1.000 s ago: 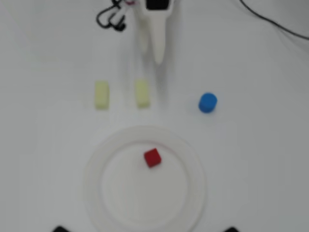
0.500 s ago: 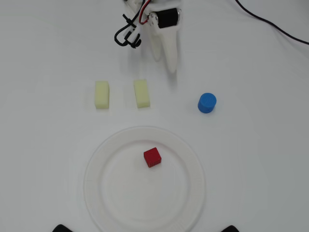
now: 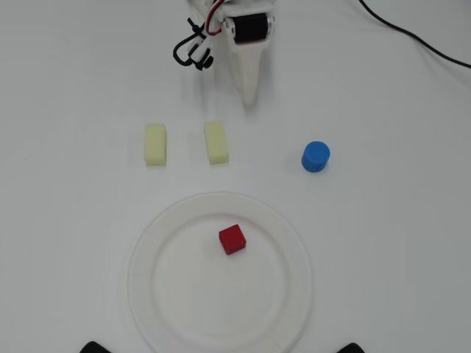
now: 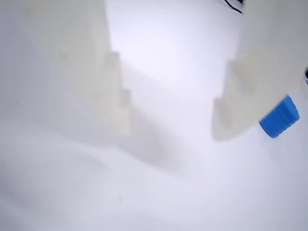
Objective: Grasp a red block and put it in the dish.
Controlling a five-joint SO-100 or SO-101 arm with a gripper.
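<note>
On the dish (image 3: pixel 151 294) we see the red block (image 3: pixel 232 239); the gripper (image 4: pixel 168 130), well apart, stands open and holds nothing.

A plain white worktop (image 3: pixel 66 88) carries everything. In the overhead view the dish (image 3: pixel 146 294) rests low in the middle. Above it two pale yellow blocks (image 3: pixel 155 143) (image 3: pixel 215 142) lie side by side, apart, and a blue cylinder (image 3: pixel 316 157) stands off to the right. A black cable (image 3: pixel 412 37) crosses the top right corner
</note>
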